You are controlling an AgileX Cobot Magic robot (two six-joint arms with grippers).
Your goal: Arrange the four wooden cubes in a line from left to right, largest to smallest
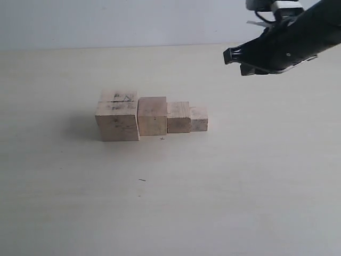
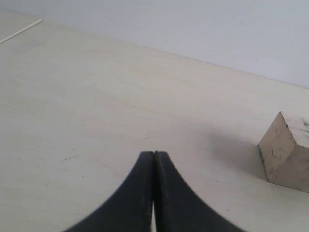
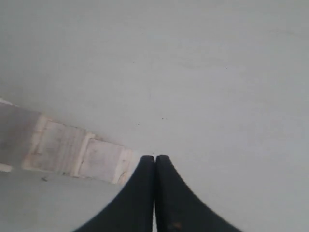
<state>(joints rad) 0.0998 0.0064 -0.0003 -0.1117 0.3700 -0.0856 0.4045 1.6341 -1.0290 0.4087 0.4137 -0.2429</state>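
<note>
**Row looks set; both arms need a clean retreat**

- Right gripper [image 3: 154, 156]: jaws pressed together, nothing between them. It hangs in the air, above and well to the right of the largest cube [image 1: 117, 121], past the small end of the row.
- Left gripper [image 2: 153, 153]: jaws also closed and empty, well above the table [image 1: 240, 186]. It sits near the largest cube but apart from it, and does not show in the exterior view.
- The four wooden cubes stand in one line on the table. To the right of the largest cube, which has dark scribbles on top, come the second cube [image 1: 152, 117], the third cube [image 1: 178, 117] and the smallest cube [image 1: 199, 118]. Each seems to touch its neighbour. Their front edges step back slightly from the largest cube's front.
- Judgement: the order reads largest to smallest, left to right, so the placing seems done. The step in hand is withdrawal.
- To do it well:
  - Lift the right gripper up and away from the row, never sweeping across it; the smallest cube would shift at a light brush.
  - Raise the left gripper before any sideways travel, away from the largest cube.
  - Keep the jaws closed so they present a narrow profile.
</note>
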